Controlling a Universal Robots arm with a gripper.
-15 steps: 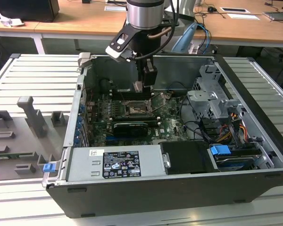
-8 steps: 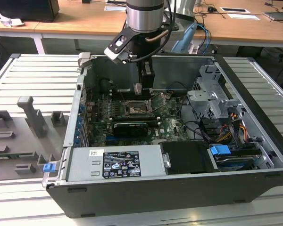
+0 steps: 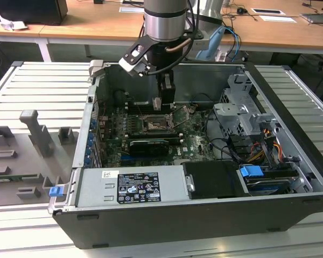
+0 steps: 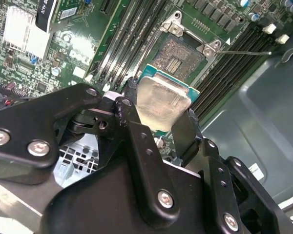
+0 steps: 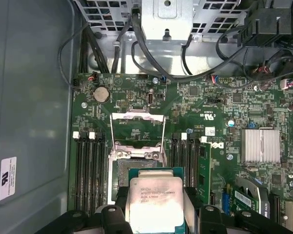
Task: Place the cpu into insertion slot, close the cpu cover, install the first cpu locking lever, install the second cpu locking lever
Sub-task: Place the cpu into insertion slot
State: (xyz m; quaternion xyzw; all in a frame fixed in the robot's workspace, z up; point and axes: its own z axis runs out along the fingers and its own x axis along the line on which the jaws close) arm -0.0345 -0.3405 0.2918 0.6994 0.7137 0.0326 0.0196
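Cpu, a small flat square chip with a silvery-grey metal top and a pale green edge, sits clamped by two opposite edges between the black fingers of the arm's black metal gripper. Both wrist views show the grasp, the first with the chip face up between the pads. It hangs in the air, not seated, just short of the insertion slot, the square black socket with a metal rim on the green motherboard. The slot's contact field is bare and part of it shows past the chip's far edge. Beyond it the cpu cover, a thin silvery frame plate with an open centre, stands swung back on its hinge, and a thin wire lever juts out sideways. Long black memory slots flank the socket on both sides. In the exterior view the gripper hangs a little above frame centre, over the socket inside the open grey computer case. My worry is alignment. A cpu lowered tilted, offset or turned the wrong way could bend the fine contacts. With so narrow a hold on its edges, any nudge against the rim could make it slip.
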